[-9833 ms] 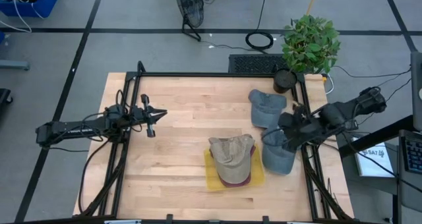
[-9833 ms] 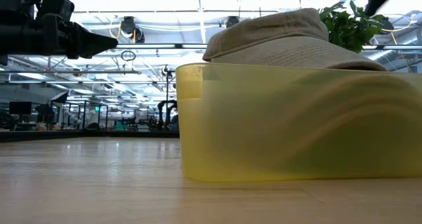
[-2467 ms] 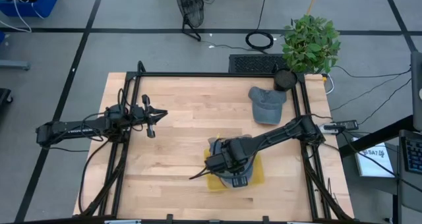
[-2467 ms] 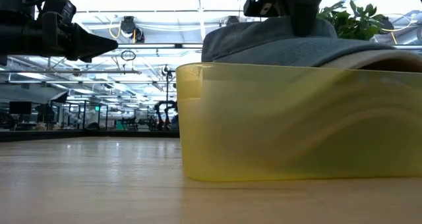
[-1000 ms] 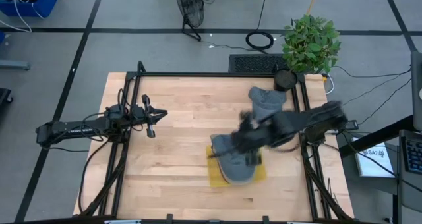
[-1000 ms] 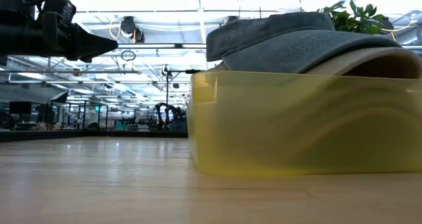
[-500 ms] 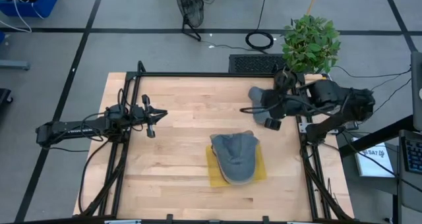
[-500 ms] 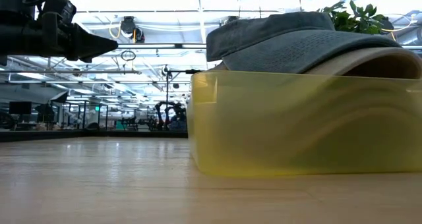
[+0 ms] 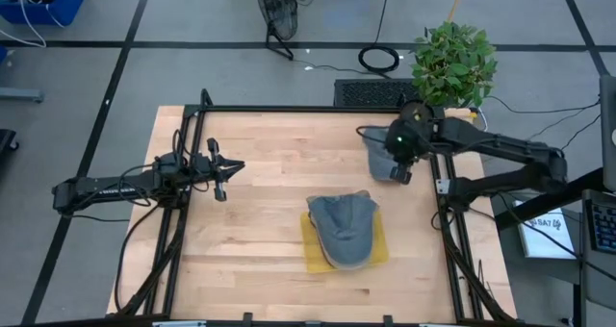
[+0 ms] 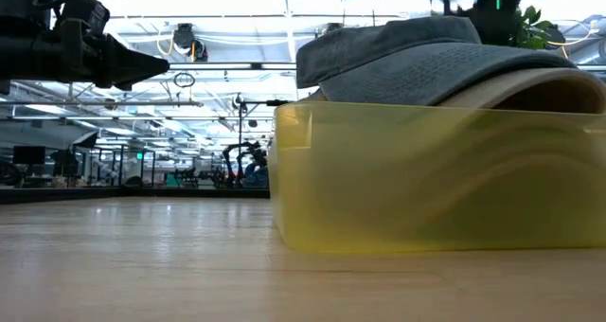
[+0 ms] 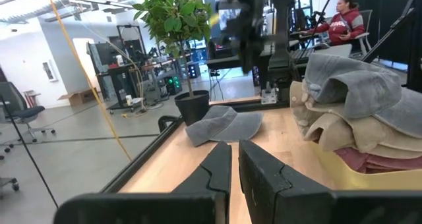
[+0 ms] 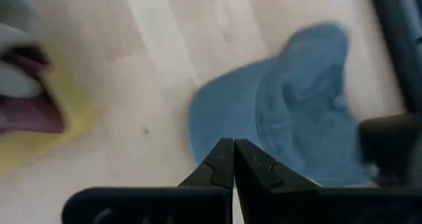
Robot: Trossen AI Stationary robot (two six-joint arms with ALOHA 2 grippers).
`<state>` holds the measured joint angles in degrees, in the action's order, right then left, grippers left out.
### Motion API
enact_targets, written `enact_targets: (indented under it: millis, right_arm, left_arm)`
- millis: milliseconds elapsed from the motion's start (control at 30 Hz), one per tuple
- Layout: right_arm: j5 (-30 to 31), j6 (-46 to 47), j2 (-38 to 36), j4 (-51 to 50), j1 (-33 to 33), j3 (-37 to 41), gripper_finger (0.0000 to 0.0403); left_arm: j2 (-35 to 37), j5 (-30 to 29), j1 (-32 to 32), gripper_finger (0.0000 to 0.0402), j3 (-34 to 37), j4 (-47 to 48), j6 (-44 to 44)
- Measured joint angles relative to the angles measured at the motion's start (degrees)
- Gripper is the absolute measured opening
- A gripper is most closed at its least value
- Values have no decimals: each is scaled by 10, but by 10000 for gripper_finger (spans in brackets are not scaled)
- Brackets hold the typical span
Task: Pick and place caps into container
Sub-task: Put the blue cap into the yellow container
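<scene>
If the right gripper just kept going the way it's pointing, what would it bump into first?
Most likely the grey-blue cap lying on the table near the plant pot. The right gripper hangs above it, shut and pointing down at its edge; depth is hard to judge.

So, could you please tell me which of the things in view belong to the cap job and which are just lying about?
Part of the job:
- grey-blue cap left on the table
- yellow tray with stacked caps
- right hand above the loose cap
- left hand, waiting at the table's left

Just lying about:
- potted plant
- coiled cable on the floor
</scene>
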<state>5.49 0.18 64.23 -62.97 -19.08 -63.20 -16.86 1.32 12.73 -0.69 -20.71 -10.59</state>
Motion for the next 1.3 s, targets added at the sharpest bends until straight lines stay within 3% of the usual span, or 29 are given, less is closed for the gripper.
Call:
enact_targets:
  millis: [200,400,533,700,833,1167,1300]
  right_arm:
    - [-8,-61,13,122,-117,116,0]
    - [-69,-134,32,193,-154,149,23]
    - [-70,-141,38,203,-156,149,82]
    - [17,-112,44,205,-156,149,185]
    - [20,-106,51,197,-161,149,240]
    - [18,-116,110,195,-161,149,231]
    - [-8,-125,142,196,-165,148,227]
  left_arm:
    - [0,0,0,37,0,0,-11]
    - [0,0,0,37,0,0,-14]
    - [0,0,0,37,0,0,-18]
    - [0,0,0,37,0,0,-18]
    - [0,0,0,37,0,0,-17]
    - [0,0,0,37,0,-1,-17]
    - [0,0,0,37,0,-1,-16]
